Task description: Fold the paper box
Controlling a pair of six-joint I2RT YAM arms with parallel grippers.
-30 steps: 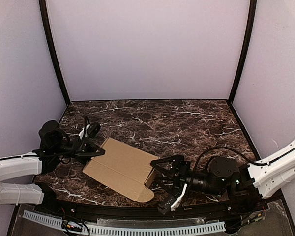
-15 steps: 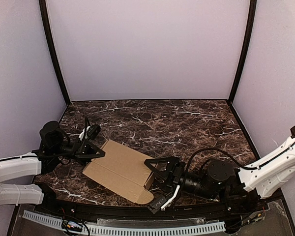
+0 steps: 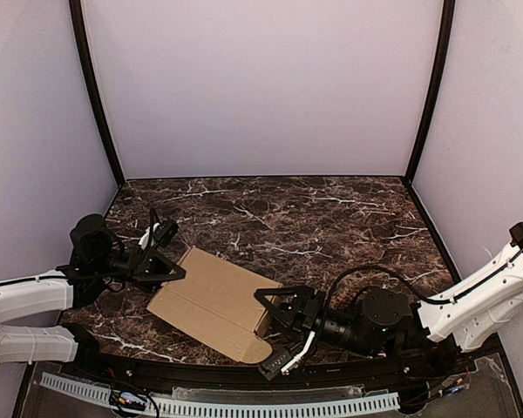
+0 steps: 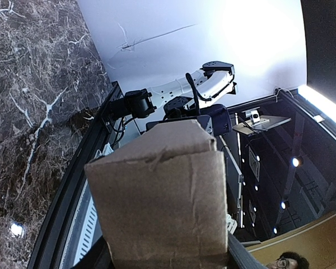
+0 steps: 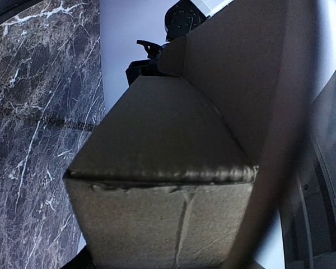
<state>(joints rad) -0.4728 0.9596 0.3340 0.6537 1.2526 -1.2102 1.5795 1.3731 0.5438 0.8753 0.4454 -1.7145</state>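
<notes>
The paper box (image 3: 213, 300) is brown cardboard, held up above the marble table between my two arms, with a rounded flap at its near edge. My left gripper (image 3: 167, 268) is shut on its left end. In the left wrist view that end (image 4: 162, 196) fills the space between the fingers. My right gripper (image 3: 263, 331) straddles the right end, one finger on each side, closed against the cardboard. That end of the box (image 5: 162, 213) fills the right wrist view up close, with a creased edge across it. Both sets of fingertips are mostly hidden by cardboard.
The dark marble table (image 3: 331, 218) stretches behind the box. Lilac walls (image 3: 261, 87) enclose it on three sides, with black posts in the corners. A white toothed rail (image 3: 244, 405) runs along the near edge by the arm bases.
My right gripper has slid left onto the box's right end and its fingers have narrowed around it. The left gripper and the box have stayed put.
</notes>
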